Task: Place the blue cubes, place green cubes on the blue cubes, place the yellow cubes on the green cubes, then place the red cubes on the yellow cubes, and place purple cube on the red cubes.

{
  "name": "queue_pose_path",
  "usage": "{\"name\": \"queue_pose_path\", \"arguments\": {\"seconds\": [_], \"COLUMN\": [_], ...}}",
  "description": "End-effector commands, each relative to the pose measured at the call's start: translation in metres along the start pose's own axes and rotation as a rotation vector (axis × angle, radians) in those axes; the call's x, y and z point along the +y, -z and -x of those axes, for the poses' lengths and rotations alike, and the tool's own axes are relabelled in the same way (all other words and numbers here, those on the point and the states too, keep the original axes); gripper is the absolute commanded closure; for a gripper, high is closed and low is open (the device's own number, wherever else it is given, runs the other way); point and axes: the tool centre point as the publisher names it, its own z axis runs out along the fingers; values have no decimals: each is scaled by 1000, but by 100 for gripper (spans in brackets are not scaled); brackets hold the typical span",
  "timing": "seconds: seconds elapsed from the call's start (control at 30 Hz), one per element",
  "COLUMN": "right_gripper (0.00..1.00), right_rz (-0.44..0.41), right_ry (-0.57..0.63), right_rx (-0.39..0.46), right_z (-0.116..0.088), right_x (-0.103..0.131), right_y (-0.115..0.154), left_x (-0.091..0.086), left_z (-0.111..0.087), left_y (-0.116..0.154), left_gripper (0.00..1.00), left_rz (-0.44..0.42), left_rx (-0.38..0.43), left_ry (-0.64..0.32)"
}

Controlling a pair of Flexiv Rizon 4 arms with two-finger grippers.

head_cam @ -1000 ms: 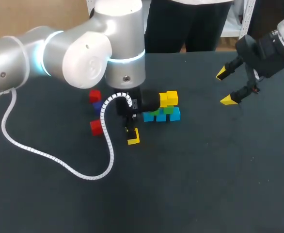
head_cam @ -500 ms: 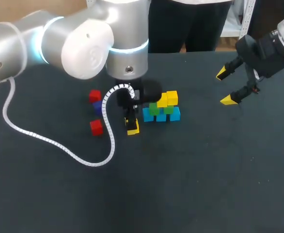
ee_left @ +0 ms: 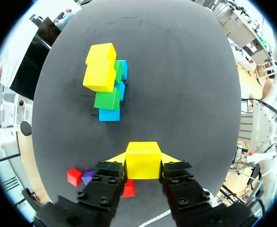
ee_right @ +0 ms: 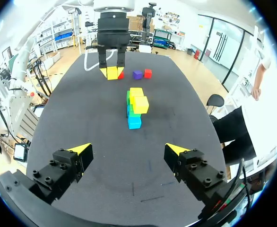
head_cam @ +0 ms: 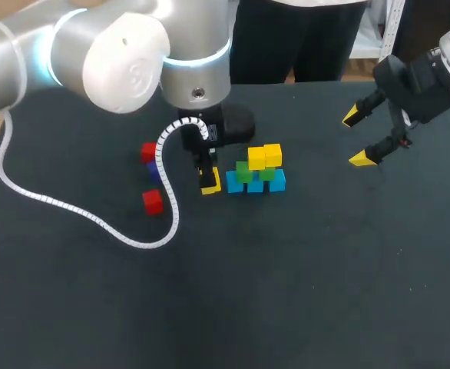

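Observation:
My left gripper (head_cam: 208,178) is shut on a yellow cube (ee_left: 142,160), held just left of the stack (head_cam: 256,173) and apart from it. The stack has blue cubes (ee_left: 109,114) at the base, green cubes (ee_left: 107,99) on them and two yellow cubes (ee_left: 99,67) on top. Two red cubes (head_cam: 150,151) (head_cam: 153,201) and a purple cube (head_cam: 154,171) lie on the table left of the gripper. My right gripper (head_cam: 363,137) hangs open over the far right of the table, with nothing between its fingers. In the right wrist view the stack (ee_right: 136,108) stands well ahead of it.
The black tabletop (head_cam: 302,261) is bare in front of and to the right of the stack. My left arm's white cable (head_cam: 94,219) loops over the table's left part, close to the red cubes.
My left gripper has risen higher above the table at the stack's left side, carrying the yellow cube. The right arm and the stack have stayed put.

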Motion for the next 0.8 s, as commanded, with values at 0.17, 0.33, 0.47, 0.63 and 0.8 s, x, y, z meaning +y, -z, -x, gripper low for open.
{"name": "queue_pose_path", "arguments": {"seconds": [0.17,0.33,0.47,0.63,0.8], "right_gripper": [0,0,0,0,0], "right_rz": [-2,-2,-2,-2,-2], "right_ry": [1,1,1,1,1], "right_rx": [-2,-2,-2,-2,-2], "right_z": [0,0,0,0,0], "right_x": [1,1,1,1,1], "right_y": [0,0,0,0,0], "left_x": [10,16,20,22,24], "left_z": [9,13,16,17,18], "left_y": [10,12,11,11,11], "left_gripper": [100,100,100,100,100], "left_rz": [-28,-36,-49,-49,-37], "left_rx": [43,49,55,44,-19], "left_ry": [-13,-20,-25,-28,-61]}}
